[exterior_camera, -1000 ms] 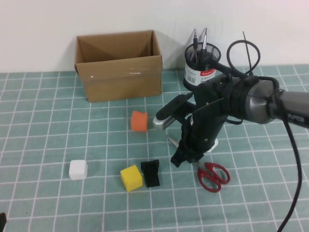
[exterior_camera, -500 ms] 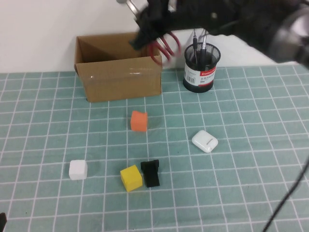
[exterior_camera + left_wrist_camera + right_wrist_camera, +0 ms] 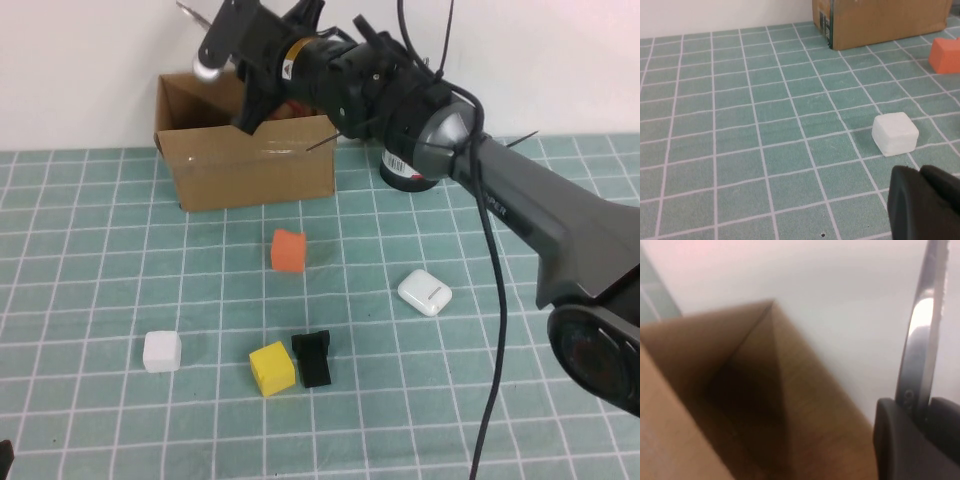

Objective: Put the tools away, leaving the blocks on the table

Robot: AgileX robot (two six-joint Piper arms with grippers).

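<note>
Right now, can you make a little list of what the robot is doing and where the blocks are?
right gripper: above the open cardboard box, shut on the scissors
left gripper: low over the table, near the white block
orange block: on the table
yellow block: on the table, beside the black bracket

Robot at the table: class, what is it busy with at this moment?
The right gripper is raised over the open cardboard box at the back of the table, shut on the scissors. The orange block, yellow block and white block lie on the table. The left gripper rests low near the white block.
</note>
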